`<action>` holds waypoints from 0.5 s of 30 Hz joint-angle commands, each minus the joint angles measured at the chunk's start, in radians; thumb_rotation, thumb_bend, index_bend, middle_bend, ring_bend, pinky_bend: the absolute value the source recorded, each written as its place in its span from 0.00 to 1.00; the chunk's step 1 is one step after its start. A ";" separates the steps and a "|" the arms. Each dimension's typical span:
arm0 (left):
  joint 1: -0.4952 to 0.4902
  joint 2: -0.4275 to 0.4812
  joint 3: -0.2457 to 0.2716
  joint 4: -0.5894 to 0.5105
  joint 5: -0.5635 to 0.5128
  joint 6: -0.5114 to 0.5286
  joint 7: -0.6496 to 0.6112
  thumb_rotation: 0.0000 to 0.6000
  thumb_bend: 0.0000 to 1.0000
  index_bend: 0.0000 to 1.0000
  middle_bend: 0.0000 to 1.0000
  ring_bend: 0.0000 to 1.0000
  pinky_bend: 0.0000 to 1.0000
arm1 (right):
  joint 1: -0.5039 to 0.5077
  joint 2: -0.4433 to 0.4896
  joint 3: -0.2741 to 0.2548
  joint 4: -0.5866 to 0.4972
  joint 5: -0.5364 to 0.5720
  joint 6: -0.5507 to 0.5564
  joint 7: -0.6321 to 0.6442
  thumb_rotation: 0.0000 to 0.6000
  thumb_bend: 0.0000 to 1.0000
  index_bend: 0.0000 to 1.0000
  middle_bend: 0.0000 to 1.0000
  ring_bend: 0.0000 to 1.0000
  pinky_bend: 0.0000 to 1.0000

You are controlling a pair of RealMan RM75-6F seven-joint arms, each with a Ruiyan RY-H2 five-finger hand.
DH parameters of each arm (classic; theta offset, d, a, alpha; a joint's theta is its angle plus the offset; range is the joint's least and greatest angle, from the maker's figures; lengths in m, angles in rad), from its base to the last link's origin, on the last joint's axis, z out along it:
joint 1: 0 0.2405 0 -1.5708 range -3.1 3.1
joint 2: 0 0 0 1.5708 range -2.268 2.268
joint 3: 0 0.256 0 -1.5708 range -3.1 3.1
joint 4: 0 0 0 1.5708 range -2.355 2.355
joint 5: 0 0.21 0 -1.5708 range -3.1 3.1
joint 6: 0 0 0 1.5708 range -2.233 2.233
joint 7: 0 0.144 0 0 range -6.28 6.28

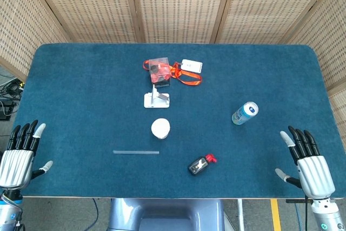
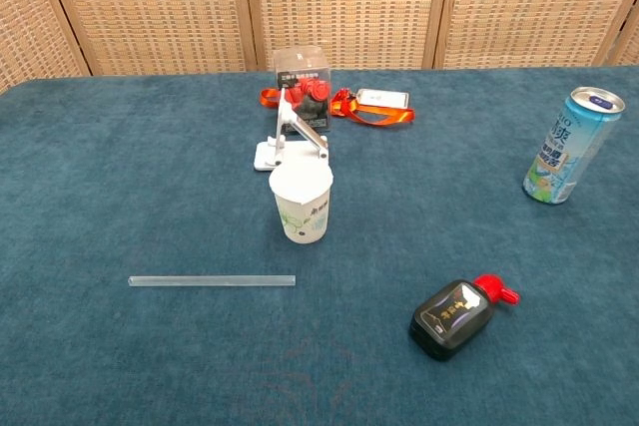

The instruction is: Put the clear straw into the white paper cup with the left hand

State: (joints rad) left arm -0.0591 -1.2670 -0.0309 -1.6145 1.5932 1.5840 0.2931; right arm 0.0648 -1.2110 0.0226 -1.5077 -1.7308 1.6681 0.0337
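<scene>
Straw point(image 1: 136, 152) flat on worktop point(image 1: 81, 90), just left-front of upright paper cup point(image 1: 160, 128). Left hand point(image 1: 16, 158) empty, fingers apart, at near-left edge. Right hand point(image 1: 308, 160) likewise, near-right.

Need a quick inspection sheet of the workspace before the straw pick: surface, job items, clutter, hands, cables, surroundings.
Surface: blue cloth table, flat.
Job's things: clear straw lies flat, nearer the robot than the white paper cup and to its left, apart from it; cup upright, top covered.
Clutter: drink can upright on the right; black bottle with red cap lying down; white stand, clear box with red contents, orange lanyard with card behind the cup.
Hands: left hand and right hand at the near corners, fingers apart, holding nothing.
Cables: some on the floor at far left.
Surroundings: woven screen panels behind.
</scene>
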 commanded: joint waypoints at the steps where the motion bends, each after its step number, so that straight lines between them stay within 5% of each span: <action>1: -0.001 -0.001 0.001 0.003 0.002 -0.001 -0.006 1.00 0.05 0.00 0.00 0.00 0.00 | -0.001 -0.001 -0.001 0.001 -0.002 0.001 -0.002 1.00 0.09 0.05 0.00 0.00 0.00; 10: -0.015 -0.019 0.009 0.033 0.032 -0.009 -0.046 1.00 0.06 0.00 0.00 0.00 0.00 | -0.002 0.002 0.001 -0.001 0.004 0.000 0.005 1.00 0.09 0.05 0.00 0.00 0.00; 15: -0.050 -0.049 0.018 0.030 0.040 -0.072 -0.032 1.00 0.17 0.21 0.00 0.00 0.00 | -0.002 0.007 0.002 -0.004 0.007 0.000 0.016 1.00 0.09 0.05 0.00 0.00 0.00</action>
State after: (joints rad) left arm -0.0937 -1.3022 -0.0167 -1.5828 1.6303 1.5344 0.2537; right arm 0.0632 -1.2044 0.0243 -1.5111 -1.7235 1.6678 0.0497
